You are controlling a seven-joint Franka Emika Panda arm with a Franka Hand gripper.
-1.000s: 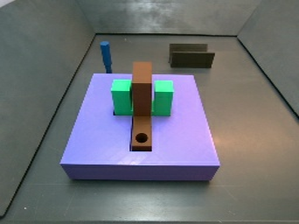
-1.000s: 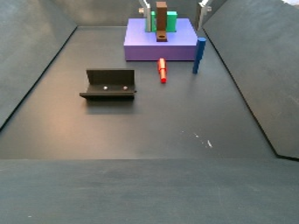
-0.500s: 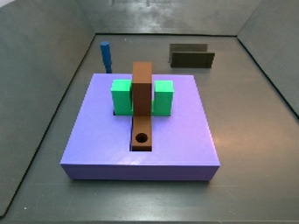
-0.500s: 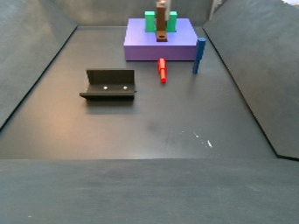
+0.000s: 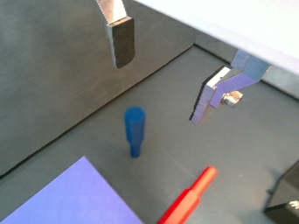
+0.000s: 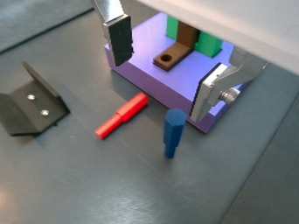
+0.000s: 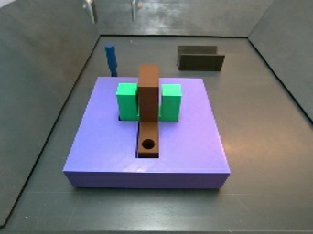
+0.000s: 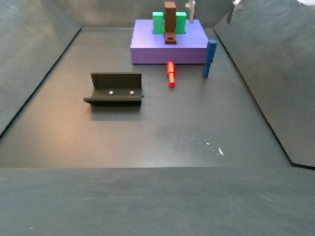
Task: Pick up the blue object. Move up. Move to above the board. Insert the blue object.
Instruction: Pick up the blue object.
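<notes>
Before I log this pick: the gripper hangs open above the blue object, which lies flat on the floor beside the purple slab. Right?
Not quite. The blue object stands upright, not flat, as a side view shows. The gripper does hang open above it, beside the purple slab.

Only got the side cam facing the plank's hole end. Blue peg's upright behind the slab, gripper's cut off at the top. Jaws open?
Observer: Yes. In both wrist views the gripper hangs above the blue object without touching it, jaws wide open, nothing between them.
Operator: Anything near the peg?
Observer: A red peg lies flat on the floor beside the purple slab, apart from the blue object.
</notes>
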